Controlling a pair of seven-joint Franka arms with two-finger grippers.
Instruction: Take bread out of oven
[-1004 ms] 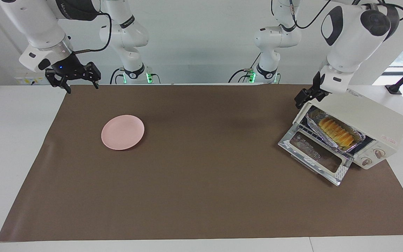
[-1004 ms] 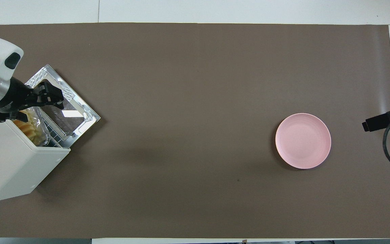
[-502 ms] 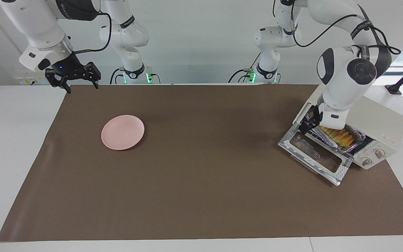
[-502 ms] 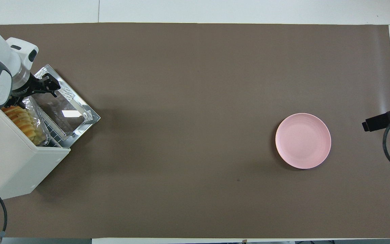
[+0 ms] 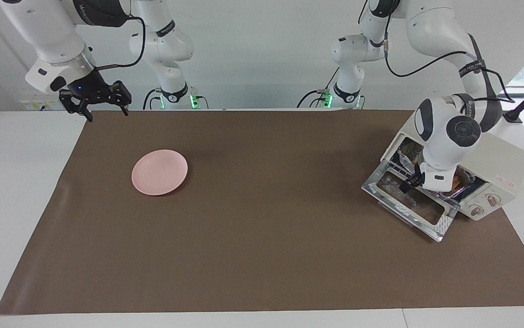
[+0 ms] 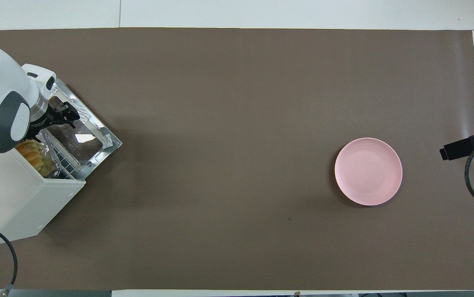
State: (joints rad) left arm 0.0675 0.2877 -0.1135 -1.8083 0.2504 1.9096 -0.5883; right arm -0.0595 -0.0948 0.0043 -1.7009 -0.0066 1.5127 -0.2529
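Note:
The cream-white oven (image 5: 494, 152) stands at the left arm's end of the table, its glass door (image 5: 408, 205) dropped open. The golden ridged bread (image 6: 34, 152) lies in a crinkled plastic wrapper (image 6: 54, 165) on the wire rack inside. In the facing view the left wrist hides most of the bread. My left gripper (image 5: 409, 183) hangs low over the open door, just in front of the oven's opening, and it also shows in the overhead view (image 6: 66, 116). My right gripper (image 5: 102, 108) waits open and empty over the mat's edge at the right arm's end.
A pink plate (image 5: 159, 171) lies on the brown mat (image 5: 262, 237) toward the right arm's end; it also shows in the overhead view (image 6: 368, 171). The oven's power cable (image 6: 2, 243) trails off the table edge beside the oven.
My left arm has come down from the oven's top corner, and its gripper now hangs low over the open door in front of the bread. The right arm has not moved.

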